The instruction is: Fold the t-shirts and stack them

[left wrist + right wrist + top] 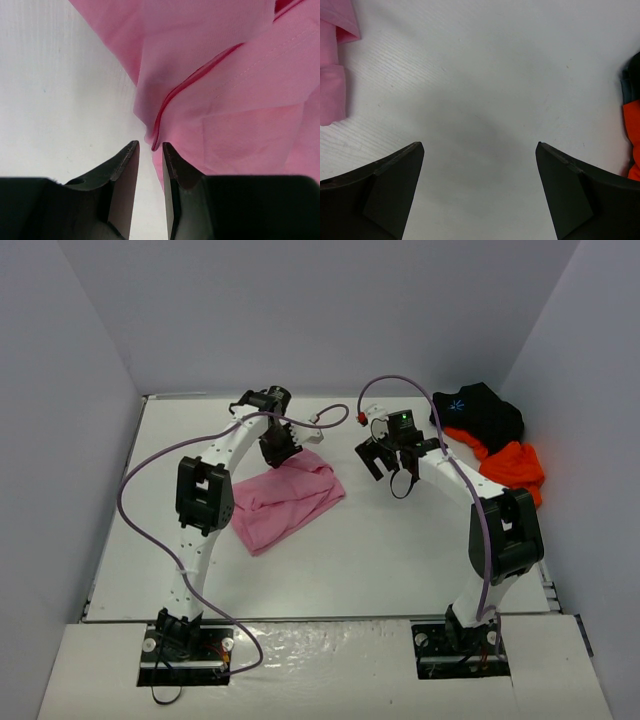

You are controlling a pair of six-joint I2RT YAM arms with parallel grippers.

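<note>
Bolted at the near edge of the white bench (400, 550), 2 black arm bases (185, 640) sit closest in the top view. Left of centre, a plain pink cloth t-shirt (285, 500) lies loosely folded and rumpled, with the left hand (278, 445) down at its far edge. The right hand (385, 458) hangs over bare bench, near the pink t-shirt but apart from it. In the far right corner, a bunched black cloth t-shirt (485, 412) with a small light-blue starburst print (457, 403) touches a crumpled bright orange cloth t-shirt (512, 465) lying just nearer.

From the left wrist, the left hand (148, 146) has its 2 fingers a narrow slit apart, with bench (60, 100) showing between them and nothing clamped. A folded edge of the pink t-shirt (225, 90) lies just past the tips.

From the right wrist, the right hand (479, 145) has its 2 fingers spread wide and empty over the bench (480, 75). The pink t-shirt (332, 75) shows at the left edge. The orange t-shirt (634, 135) and the black t-shirt (632, 75) show at the right edge.
</note>
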